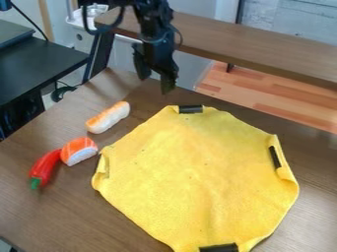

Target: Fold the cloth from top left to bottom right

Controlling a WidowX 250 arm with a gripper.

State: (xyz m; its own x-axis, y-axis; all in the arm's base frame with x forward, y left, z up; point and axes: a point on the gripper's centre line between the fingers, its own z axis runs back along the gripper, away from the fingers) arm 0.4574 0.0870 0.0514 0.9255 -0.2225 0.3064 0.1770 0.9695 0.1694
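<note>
Camera view: I have a brown wooden table (pixel 39 216) running across most of what I can see. On it, from the middle over to the right and down to the bottom edge, lies the task's yellow cloth (pixel 191 177), opened out broadly, with some of its corners turned in and its left corner curled up a little. My black arm (pixel 152 22) drops in from the top edge, and its pincer (pixel 155 85) hangs beyond the cloth's top left side, apart from it, the two fingers spread with nothing between them.

Left of the cloth I count three toy foods. A pale bread roll (pixel 108 117) with an orange-tinged side lies slantwise, farthest up. A red pepper (pixel 45 166) is lowest, green stem toward me, just beside the orange-and-white sushi (pixel 79 150), which sits near the cloth's left corner. Smallest are the black strips (pixel 191 109) at the cloth's top, right and bottom corners.
</note>
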